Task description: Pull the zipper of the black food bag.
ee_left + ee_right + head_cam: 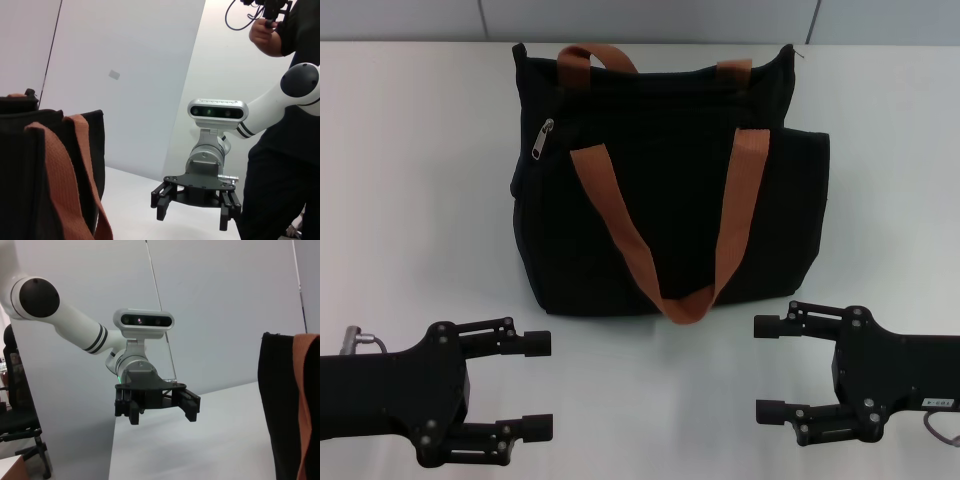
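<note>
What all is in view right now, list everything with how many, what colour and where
black food bag: one, black, standing on the table's middle, ahead of both grippers.
webbing handles: two, brown-orange; one hangs down the bag's front, the other rises at its top edge.
zipper: one, silver pull tab, hanging at the bag's upper left on the robot's left side.
white table: one, white, under everything.
person: one, in black clothing, standing behind the right arm in the left wrist view, holding a black device up.
left gripper: one, black, open, low near the table's front edge, apart from the bag.
right gripper: one, black, open, low at the front, apart from the bag.
</note>
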Robot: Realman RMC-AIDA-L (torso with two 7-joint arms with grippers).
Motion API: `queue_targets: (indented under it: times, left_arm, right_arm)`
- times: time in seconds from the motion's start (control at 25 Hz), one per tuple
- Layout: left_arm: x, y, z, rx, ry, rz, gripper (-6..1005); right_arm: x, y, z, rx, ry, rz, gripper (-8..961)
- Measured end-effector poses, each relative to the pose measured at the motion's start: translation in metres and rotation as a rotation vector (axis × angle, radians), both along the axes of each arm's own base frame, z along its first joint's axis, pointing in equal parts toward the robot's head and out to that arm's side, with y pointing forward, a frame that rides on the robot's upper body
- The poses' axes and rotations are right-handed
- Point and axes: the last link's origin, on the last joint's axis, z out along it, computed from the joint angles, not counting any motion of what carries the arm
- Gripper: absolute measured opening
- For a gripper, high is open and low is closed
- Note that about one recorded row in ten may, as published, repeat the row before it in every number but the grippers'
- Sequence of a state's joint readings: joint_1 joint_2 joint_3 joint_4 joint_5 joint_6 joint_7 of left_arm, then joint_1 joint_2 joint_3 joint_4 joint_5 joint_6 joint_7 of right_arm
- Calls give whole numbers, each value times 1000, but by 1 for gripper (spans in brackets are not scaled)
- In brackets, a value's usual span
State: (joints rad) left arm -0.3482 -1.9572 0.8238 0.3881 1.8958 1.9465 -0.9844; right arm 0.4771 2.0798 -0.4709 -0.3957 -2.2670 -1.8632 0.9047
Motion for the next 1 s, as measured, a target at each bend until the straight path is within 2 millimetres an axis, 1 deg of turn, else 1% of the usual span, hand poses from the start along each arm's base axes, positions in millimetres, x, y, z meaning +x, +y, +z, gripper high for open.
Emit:
queue_targets:
  times: [0.56, 0.64, 0.72, 0.8, 0.84, 0.88, 0.92, 0.96, 1.0]
  left_arm:
    - [1, 1, 1, 7, -9, 0, 770]
    - [3, 2, 3, 25, -35, 3, 770]
    - [8, 8, 9, 84, -90, 16, 769]
    - [8, 8, 9, 84, -90, 16, 769]
    - [12, 13, 13, 135, -132, 27, 769]
    - [12, 13, 13, 135, -132, 27, 769]
    - [16, 20, 18, 215, -184, 43, 769]
    - [16, 20, 18, 215, -184, 43, 768]
    - [18, 26, 22, 273, -217, 58, 768]
  right_arm:
    - [0, 0, 1, -2, 2, -2, 827]
    - [0, 1, 1, 0, 1, -4, 827]
    - [0, 1, 1, 3, 2, -7, 827]
    - [0, 2, 1, 5, 2, -9, 826]
    - [0, 2, 1, 7, 2, -11, 826]
    - [1, 2, 1, 7, 2, -12, 826]
    - [1, 1, 1, 8, 2, -14, 826]
    - [1, 1, 1, 8, 2, -15, 826]
    - [1, 1, 1, 8, 2, -16, 827]
